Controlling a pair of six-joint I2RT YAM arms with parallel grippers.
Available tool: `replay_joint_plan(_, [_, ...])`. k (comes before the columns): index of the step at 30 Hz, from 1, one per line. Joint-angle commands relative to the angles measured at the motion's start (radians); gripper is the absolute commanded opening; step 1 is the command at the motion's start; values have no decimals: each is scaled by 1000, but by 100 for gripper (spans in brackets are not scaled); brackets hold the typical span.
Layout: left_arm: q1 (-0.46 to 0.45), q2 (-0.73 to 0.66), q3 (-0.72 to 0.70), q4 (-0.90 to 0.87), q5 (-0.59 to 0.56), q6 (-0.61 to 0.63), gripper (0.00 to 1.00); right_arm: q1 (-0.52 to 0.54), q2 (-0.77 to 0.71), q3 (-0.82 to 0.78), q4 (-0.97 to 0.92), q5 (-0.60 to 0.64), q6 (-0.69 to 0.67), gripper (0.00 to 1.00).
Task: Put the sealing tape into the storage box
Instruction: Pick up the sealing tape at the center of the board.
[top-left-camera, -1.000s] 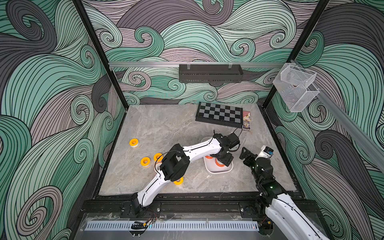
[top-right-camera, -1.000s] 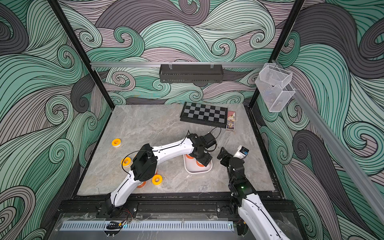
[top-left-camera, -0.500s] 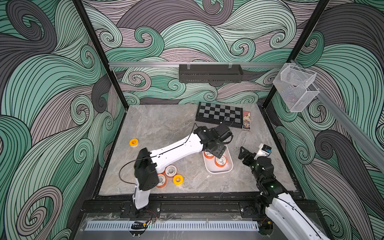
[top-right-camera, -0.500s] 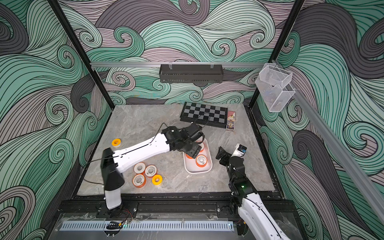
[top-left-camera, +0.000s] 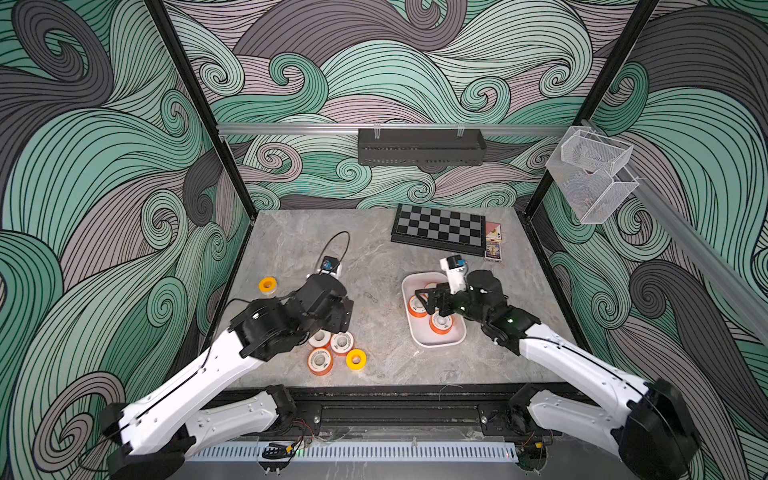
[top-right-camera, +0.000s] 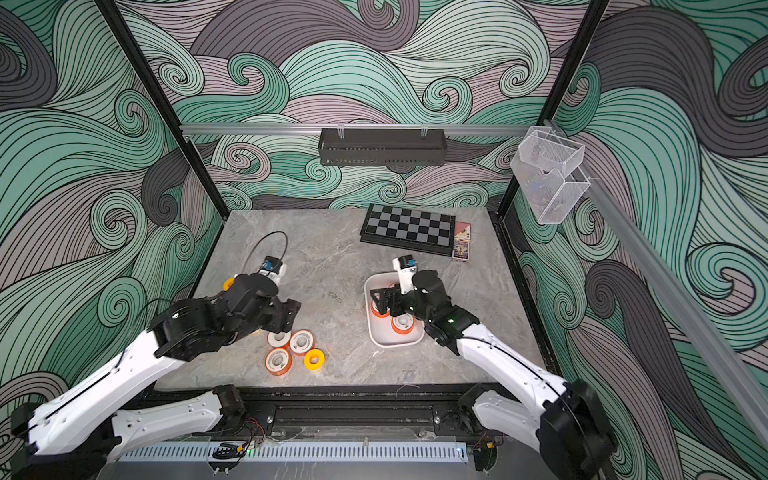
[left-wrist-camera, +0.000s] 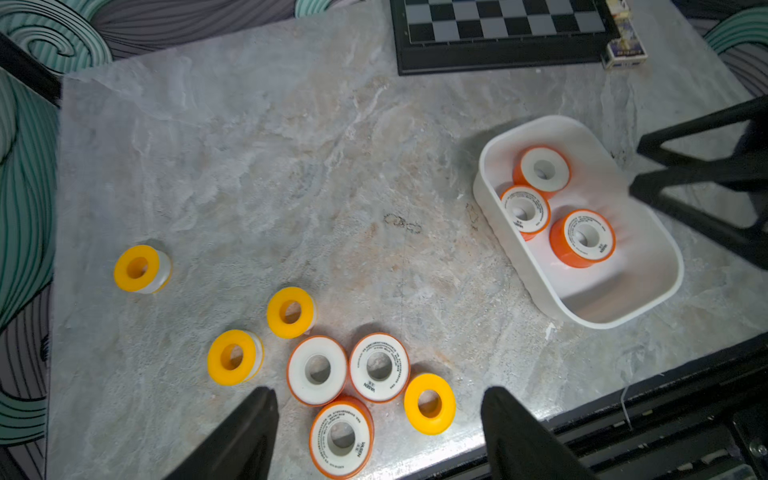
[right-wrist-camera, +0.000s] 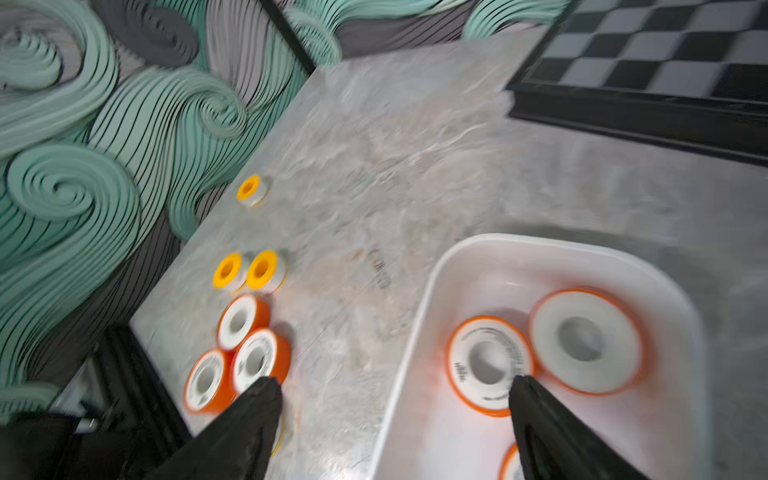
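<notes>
A: Left tool (left-wrist-camera: 378, 390): fingers apart, empty. Seven tape spools (left-wrist-camera: 328, 351) on surface (left-wrist-camera: 291, 166) just beneath.
B: Right tool (right-wrist-camera: 395, 379) apart over box (left-wrist-camera: 515, 257). Three more below it, blurred, one half hidden.

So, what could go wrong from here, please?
The three orange spools sit bunched together, so the open left gripper above them may shove neighbours when closing on one.
The yellow spool beside them lies near the front edge of the table and could be knocked off.
The open right gripper hangs over the storage box and may block a drop.
</notes>
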Motion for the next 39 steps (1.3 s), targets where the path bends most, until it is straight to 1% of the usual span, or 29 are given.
replay_joint_plan(1, [22,-118,-63,-87,-108,-22,84,115,134,117,-81,-86,-115,90])
replay_joint_plan(6, [39,-268,-146,-46,-125,-40,84,258,379,285,-157,-91,-240,91])
replay_joint_plan(10, [46,-296,-160,-44,-145,-40,84,313,578,438,-259,-111,-317,92])
replay_joint_plan(14, [48,-297,-166,-36,-124,-38,85,368,713,534,-294,-92,-397,96])
replay_joint_plan(17, [48,-300,-174,-29,-117,-33,85,388,772,584,-306,-94,-434,99])
replay_joint_plan(19, [48,-295,-172,-31,-117,-35,85,400,805,614,-331,-101,-459,99])
replay_joint_plan(26, [50,-299,-175,-29,-119,-34,85,428,867,671,-350,-60,-502,99])
replay_joint_plan(30, [51,-296,-176,-29,-119,-34,85,437,913,725,-379,-7,-509,93])
replay_joint_plan(33, [52,-296,-177,-27,-119,-35,85,445,939,746,-383,38,-516,93])
replay_joint_plan(39, [53,-292,-179,-25,-114,-33,86,463,981,784,-398,61,-525,93])
